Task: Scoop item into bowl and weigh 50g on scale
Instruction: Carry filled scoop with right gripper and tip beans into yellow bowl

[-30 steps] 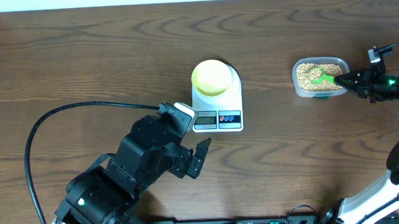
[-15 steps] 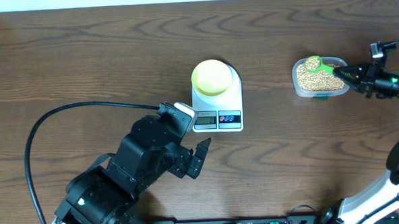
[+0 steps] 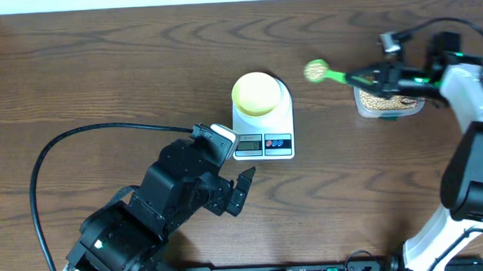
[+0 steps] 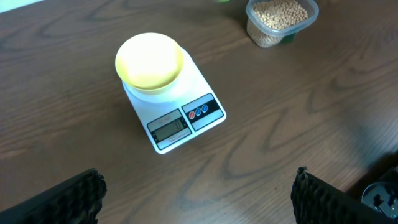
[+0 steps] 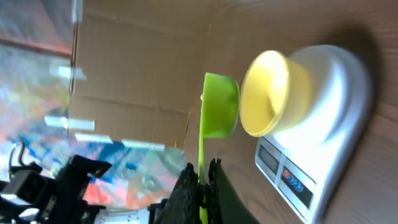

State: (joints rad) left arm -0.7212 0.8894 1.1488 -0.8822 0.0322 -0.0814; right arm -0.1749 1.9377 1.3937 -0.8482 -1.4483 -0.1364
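Has swung left since a second ago: then dipping the bright green plastic scoop (image 3: 329, 73) into the clear rounded-rectangular plastic tub (image 3: 392, 112), now carrying it out over the dark wooden table (image 3: 100, 68), between the tub and the flat white digital kitchen scale (image 3: 283, 121). Grips the scoop's handle in the right gripper (image 3: 361, 79), jaws clenched tight on it. Carries a blurred heap of small round beige-tan beans (image 3: 314, 69) in the scoop's cup, well apart from those lying in the tub. Leaves the small round pale yellow-green bowl (image 3: 256, 93) on the scale as before, left of the cup, near it but not under it. Keeps the left gripper (image 4: 199, 202) spread wide and grasping nothing, high over the table before the scale, unmoved
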